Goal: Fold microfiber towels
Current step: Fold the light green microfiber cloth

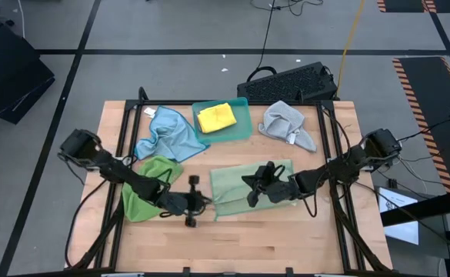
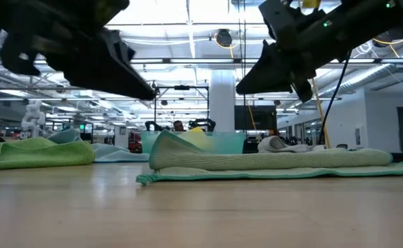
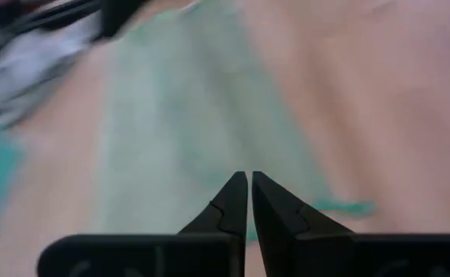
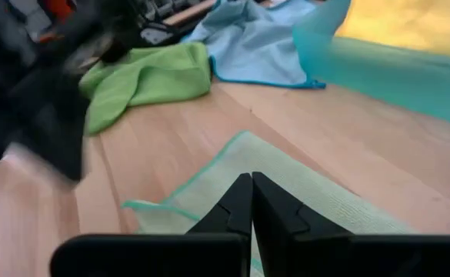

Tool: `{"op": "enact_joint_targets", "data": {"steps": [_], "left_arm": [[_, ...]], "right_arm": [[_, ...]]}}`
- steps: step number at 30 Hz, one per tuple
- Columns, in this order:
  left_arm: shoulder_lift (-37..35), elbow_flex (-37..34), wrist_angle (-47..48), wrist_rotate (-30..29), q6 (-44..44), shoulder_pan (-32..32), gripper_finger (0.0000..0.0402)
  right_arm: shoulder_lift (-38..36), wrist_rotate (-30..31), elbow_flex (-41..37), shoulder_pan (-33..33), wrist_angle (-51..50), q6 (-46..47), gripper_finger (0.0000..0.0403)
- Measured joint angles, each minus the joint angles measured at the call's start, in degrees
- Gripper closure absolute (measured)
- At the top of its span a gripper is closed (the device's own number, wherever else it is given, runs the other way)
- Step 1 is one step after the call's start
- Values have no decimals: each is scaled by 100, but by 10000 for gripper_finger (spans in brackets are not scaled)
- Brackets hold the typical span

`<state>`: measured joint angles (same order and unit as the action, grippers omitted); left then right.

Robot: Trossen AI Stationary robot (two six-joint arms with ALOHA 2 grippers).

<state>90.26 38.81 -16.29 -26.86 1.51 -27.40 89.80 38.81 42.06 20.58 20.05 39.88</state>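
- The pale green towel (image 1: 240,188) you are working on lies flat on the bench (image 1: 286,246), in the middle toward its right edge. In the low view (image 2: 270,162) one part of it is doubled over the rest, and the edge on its left curls up.
- Your right gripper (image 1: 249,187) hangs over that towel, above its middle. In its wrist view the fingers (image 4: 240,201) are pressed together with nothing between them.
- Your left gripper (image 1: 201,201) sits just off the towel's left edge, over bare wood. Its fingers (image 3: 236,204) show only a hairline gap and hold nothing.
- The bright green towel (image 1: 151,185) lies bunched near the bench's left edge, partly under the left arm.
- The light blue towel (image 1: 167,132) is crumpled behind it, toward the far left corner, with its right side touching the tray.
- The teal tray (image 1: 244,131) stands at the middle of the far edge. It holds the yellow towel (image 1: 215,117), which looks roughly folded, and you can see nothing else in it.
- The grey towel (image 1: 286,123) lies in a heap toward the far right corner, just beside the tray, with a small white tag on its near side.
- Beyond the far edge, a bulky black case (image 1: 290,83) rests on the floor.
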Motion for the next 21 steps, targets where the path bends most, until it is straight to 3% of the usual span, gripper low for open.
{"op": "enact_joint_targets", "data": {"steps": [2, 5, 11, 21], "left_arm": [[-120, -44, 277, -405, 130, 107, 376], [-25, -245, 88, -340, 221, 486, 376], [816, -280, -1229, 929, 197, 1023, 376], [1647, -287, -2234, 2023, 124, 831, 376]], "right_arm": [[0, -15, 0, -77, -22, -27, 401], [0, -139, 0, -235, -18, -106, 401], [87, -610, 7, -528, -99, -155, 401], [138, -775, 4, -705, -249, -193, 401]]}}
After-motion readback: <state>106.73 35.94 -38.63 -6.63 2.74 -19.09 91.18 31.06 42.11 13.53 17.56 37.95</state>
